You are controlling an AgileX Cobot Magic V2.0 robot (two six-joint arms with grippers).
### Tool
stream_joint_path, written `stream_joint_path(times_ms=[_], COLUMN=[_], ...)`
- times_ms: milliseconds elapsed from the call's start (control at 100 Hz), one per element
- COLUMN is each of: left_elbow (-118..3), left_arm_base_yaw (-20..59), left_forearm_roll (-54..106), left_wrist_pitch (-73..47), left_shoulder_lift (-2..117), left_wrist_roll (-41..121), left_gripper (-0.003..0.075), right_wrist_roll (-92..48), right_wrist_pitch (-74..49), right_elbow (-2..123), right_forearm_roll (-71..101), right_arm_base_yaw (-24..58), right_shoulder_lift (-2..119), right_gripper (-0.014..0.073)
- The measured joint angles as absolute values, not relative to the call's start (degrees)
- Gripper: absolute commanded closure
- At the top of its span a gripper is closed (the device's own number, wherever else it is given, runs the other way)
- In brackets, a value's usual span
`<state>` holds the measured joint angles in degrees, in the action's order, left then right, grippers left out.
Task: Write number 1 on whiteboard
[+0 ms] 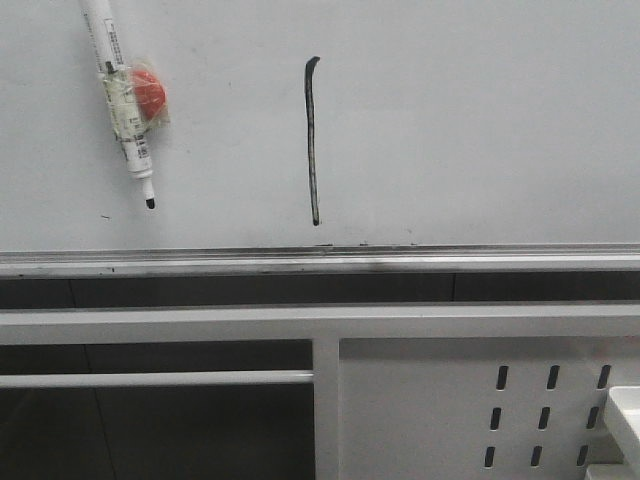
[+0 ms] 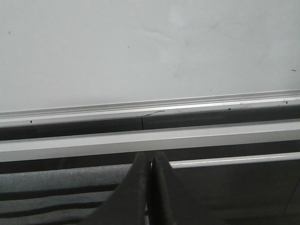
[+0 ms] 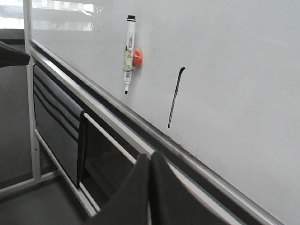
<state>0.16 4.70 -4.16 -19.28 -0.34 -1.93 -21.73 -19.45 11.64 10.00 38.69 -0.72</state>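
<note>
Number 1 (image 1: 313, 140) near-vertical on whiteboard (image 1: 480, 120), hook at top

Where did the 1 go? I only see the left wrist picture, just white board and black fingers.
Observer: The number 1 is on the whiteboard; the front view shows a nearly vertical dark stroke with a small hook on top.
Operator: Where's the pen?
Observer: The marker is stuck on the board left of the stroke, uncapped tip pointing down, with a red magnet taped to it.
Operator: Is the other hand holding something?
Observer: No. The right gripper has its fingers together, with nothing between them.
</note>
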Motion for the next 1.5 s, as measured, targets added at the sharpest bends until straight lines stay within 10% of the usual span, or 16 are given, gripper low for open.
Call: stream_joint_path(times_ms=[760,1500], left_elbow=[0.2,0.2], left_arm_base_yaw=[4.7,4.7], left_forearm_roll=[-4.2,-4.2], left_wrist_pitch=[-19.3,-19.3], left_shoulder_lift=[-0.3,-0.3], left_wrist_roll=[-1.9,-1.9], left_gripper=[0.0740,0.0740], right_wrist_roll=[-18.6,4.5], right_wrist_pitch=[-9.1,-18.4], right_elbow=[-0.5,-0.4], right_forearm_roll=[10.6,-0.8], right_arm_base_yaw=[34.8,-1.5], right_shoulder_lift=[-0.7,-0.7], right_gripper=[0.0664,0.0664])
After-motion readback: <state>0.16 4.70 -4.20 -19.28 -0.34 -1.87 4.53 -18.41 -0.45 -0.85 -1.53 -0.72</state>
